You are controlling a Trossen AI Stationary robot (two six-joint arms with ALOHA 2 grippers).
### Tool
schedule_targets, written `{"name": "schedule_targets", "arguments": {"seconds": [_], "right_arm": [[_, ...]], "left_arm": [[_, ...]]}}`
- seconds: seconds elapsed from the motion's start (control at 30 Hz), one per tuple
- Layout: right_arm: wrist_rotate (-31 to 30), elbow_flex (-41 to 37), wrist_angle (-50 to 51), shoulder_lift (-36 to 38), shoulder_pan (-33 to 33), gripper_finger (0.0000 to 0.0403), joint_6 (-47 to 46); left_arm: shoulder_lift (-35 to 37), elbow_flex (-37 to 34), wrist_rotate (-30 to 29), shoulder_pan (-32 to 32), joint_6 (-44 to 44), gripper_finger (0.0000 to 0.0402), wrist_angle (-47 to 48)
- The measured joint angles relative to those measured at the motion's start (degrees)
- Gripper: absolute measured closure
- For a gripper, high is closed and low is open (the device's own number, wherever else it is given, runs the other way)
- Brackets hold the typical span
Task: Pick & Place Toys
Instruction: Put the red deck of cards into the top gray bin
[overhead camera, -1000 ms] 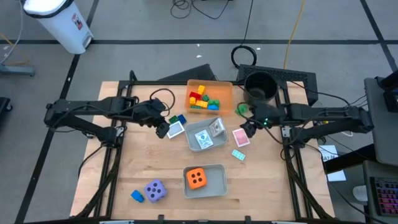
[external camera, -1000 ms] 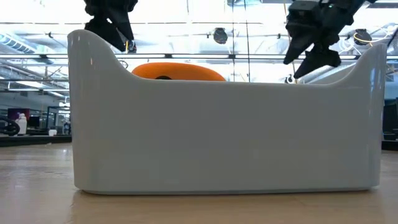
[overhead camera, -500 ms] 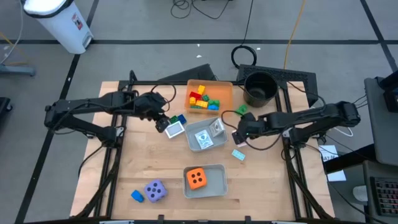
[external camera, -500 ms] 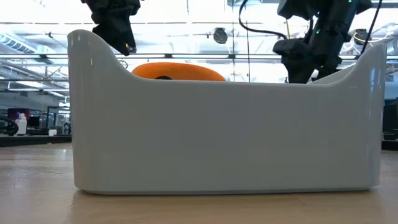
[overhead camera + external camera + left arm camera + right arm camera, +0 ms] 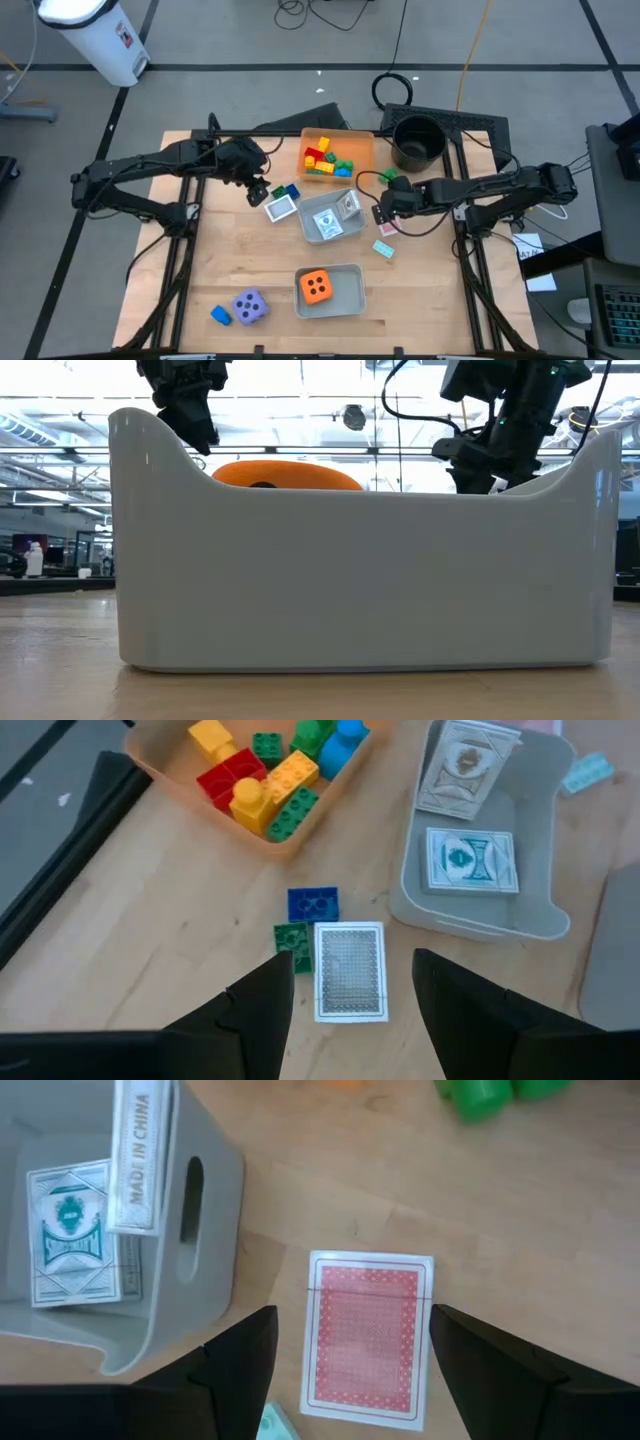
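Note:
My left gripper (image 5: pixel 258 192) (image 5: pixel 350 1015) is open and hangs over a white, grey-patterned card (image 5: pixel 350 970) (image 5: pixel 281 208) that lies flat on the table beside a blue brick (image 5: pixel 313 904) and a green brick (image 5: pixel 292 936). My right gripper (image 5: pixel 381 213) (image 5: pixel 365 1370) is open over a pink card (image 5: pixel 368 1330) that lies flat on the table, one finger on either side of it. I cannot tell whether the fingers touch it. A teal brick (image 5: pixel 384 248) lies near it. The orange die (image 5: pixel 317 286) sits in the near grey tray (image 5: pixel 352 300). The purple die (image 5: pixel 249 306) and another blue brick (image 5: pixel 220 315) lie at the near left.
An orange tray (image 5: pixel 358 140) of several bricks stands at the far middle, and a black pot (image 5: pixel 418 140) to its right. A grey tray (image 5: pixel 190 1270) (image 5: pixel 318 238) between the grippers holds cards. A green toy (image 5: pixel 490 1095) lies past the pink card. The near tray's wall (image 5: pixel 360 575) fills the low view.
My right gripper has come down over the pink card. My left gripper has drawn back a little toward the far edge, away from the white card. No toy has moved.

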State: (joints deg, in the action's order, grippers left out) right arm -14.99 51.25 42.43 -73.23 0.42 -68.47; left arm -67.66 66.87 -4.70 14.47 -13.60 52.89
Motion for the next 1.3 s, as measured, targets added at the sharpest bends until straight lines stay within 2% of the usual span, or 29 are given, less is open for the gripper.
{"name": "schedule_targets", "arguments": {"seconds": [0.17, 0.4, 0.63, 0.97, 1.3], "right_arm": [[0.1, 0.0, 0.28, 0.0, -0.06, 0.0132, -1.35], [0.27, -1.35, -1.19, 0.0, -0.06, 0.0085, -1.35], [6.23, -8.3, -13.56, -0.43, -0.04, 0.0048, -1.88], [5.89, -13.03, -16.17, -0.35, -0.06, 0.0048, -4.36], [5.95, -14.06, -17.54, -0.35, -0.06, 0.0049, -1.44]], "left_arm": [[0.0, 0.0, 2.21, 1.34, 2.74, 0.0192, -0.01], [0.0, 0.02, 3.05, 2.95, 5.72, 0.0192, -0.01], [0.0, 0.04, 5.26, 4.96, 7.36, 0.0192, -0.01], [0.0, 0.04, 7.24, 7.02, 8.82, 0.0192, -0.1], [0.0, 0.04, 7.8, 8.51, 9.47, 0.0192, -0.56]]}}
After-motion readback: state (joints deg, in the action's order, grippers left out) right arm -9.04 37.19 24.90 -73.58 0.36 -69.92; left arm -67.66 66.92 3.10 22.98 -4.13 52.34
